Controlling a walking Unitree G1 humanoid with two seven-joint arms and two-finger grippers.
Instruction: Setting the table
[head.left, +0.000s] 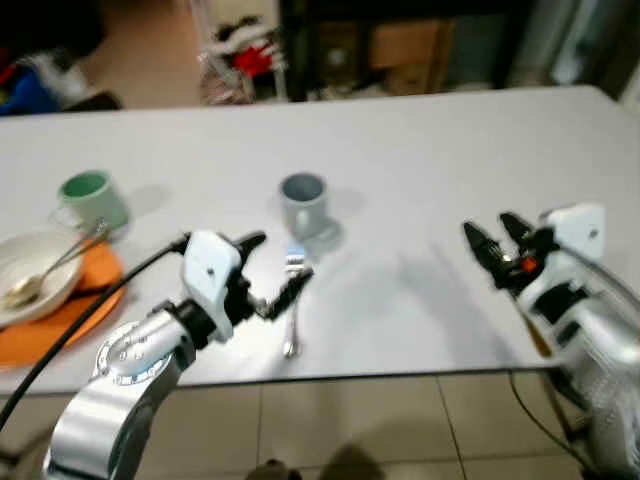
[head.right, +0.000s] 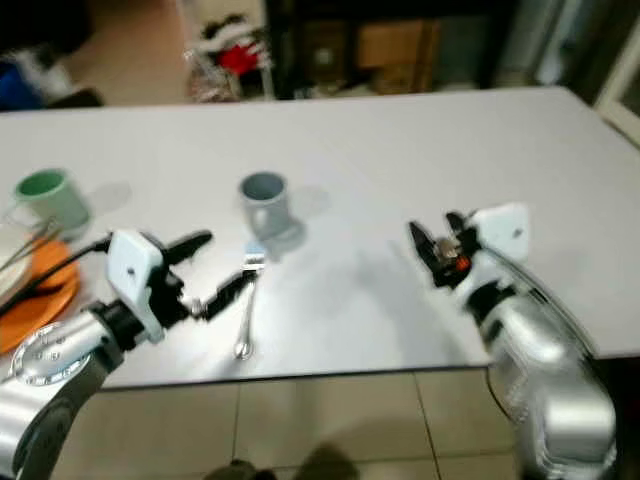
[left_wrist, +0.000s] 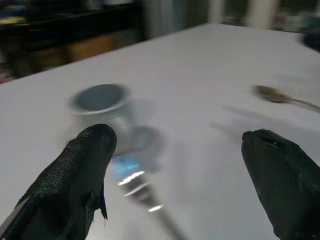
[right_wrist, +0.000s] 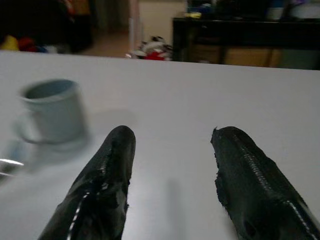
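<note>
Left eye view: a white table (head.left: 420, 150) spans the frame, with tiled floor along the bottom edge. At centre stands a grey mug (head.left: 303, 203). Just below it lies a fork (head.left: 292, 300), its tines toward the mug and its handle pointing at the near table edge. At upper left sits a green mug (head.left: 93, 197); below it, at the left edge, an orange plate (head.left: 75, 315) carries a white bowl (head.left: 35, 272) with a spoon (head.left: 50, 270) resting in it.

The left gripper (head.left: 275, 272) reaches in from lower left, its fingers spread wide well above the table near the fork and holding nothing; in the left wrist view both fingertips (left_wrist: 87, 155) frame the fork's tines and the grey mug beyond.

The right gripper (head.left: 492, 238) hovers at centre right over another spoon on the table, well apart from the fork. Its fingers (right_wrist: 107, 175) stand parted and empty in the right wrist view, with the grey mug off to one side.
</note>
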